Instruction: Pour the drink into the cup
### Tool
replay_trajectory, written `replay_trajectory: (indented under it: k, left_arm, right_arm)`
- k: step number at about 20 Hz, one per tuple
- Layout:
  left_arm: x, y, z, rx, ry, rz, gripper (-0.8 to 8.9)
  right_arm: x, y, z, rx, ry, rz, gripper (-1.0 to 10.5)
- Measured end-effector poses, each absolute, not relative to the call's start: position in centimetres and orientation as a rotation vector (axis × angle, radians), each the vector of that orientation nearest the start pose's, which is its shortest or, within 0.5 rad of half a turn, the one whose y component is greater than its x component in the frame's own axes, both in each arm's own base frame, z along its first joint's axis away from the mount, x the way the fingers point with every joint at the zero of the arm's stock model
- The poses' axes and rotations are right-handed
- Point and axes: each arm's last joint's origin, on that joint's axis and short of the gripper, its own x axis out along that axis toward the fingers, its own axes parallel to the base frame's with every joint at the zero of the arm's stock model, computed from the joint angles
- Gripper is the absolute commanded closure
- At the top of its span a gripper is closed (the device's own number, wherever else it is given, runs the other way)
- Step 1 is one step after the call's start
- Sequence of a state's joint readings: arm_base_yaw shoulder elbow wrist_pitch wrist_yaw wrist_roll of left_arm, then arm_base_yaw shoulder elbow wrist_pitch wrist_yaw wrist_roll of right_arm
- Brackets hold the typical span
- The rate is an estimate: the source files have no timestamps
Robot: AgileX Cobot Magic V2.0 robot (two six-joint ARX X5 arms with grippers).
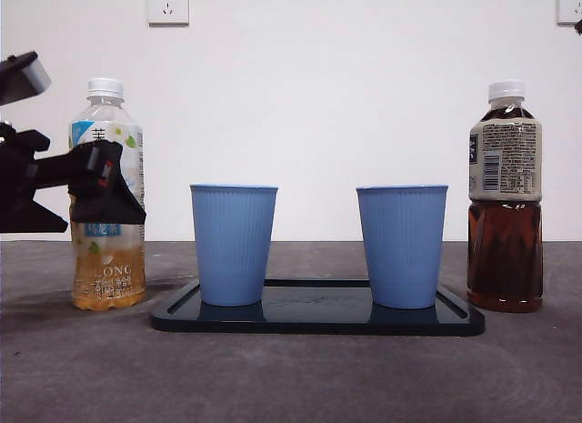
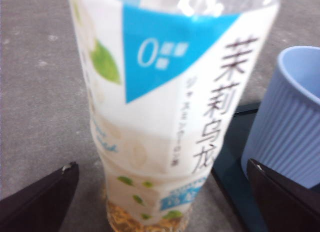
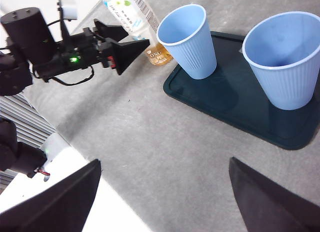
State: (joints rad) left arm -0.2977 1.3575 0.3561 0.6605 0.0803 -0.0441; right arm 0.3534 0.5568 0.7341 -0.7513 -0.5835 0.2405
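Two blue cups stand on the dark tray. The left hand is wide open around the capped jasmine tea bottle, upright on the bench beside the tray. Close squarely mid-label before lifting. The right hand is moving, its jaws closing.

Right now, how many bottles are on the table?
2: a pale tea bottle beside the tray's end, between the left end effector's jaws, and a dark tea bottle beyond the other end.
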Motion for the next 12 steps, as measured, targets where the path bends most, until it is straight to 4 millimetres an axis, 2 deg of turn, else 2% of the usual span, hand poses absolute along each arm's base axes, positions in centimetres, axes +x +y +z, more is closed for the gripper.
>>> replay_trajectory:
  k: [7, 8, 11, 12]
  left_arm:
    - [23.6, -7.5, 14.1, -0.005, 0.328, -0.359, 2.27]
    - [23.7, -7.5, 14.0, -0.003, 0.325, -0.345, 2.66]
    - [23.9, -7.4, 14.0, -0.001, 0.306, -0.312, 4.87]
    - [23.9, -7.4, 14.0, -0.001, 0.303, -0.314, 5.28]
  right_arm:
    - [9.2, 5.1, 29.5, 0.275, 0.694, 0.839, 5.5]
    - [9.2, 5.1, 29.5, 0.272, 0.692, 0.840, 5.5]
    - [9.2, 5.1, 29.5, 0.264, 0.689, 0.842, 5.5]
    - [9.2, 5.1, 29.5, 0.261, 0.687, 0.843, 5.5]
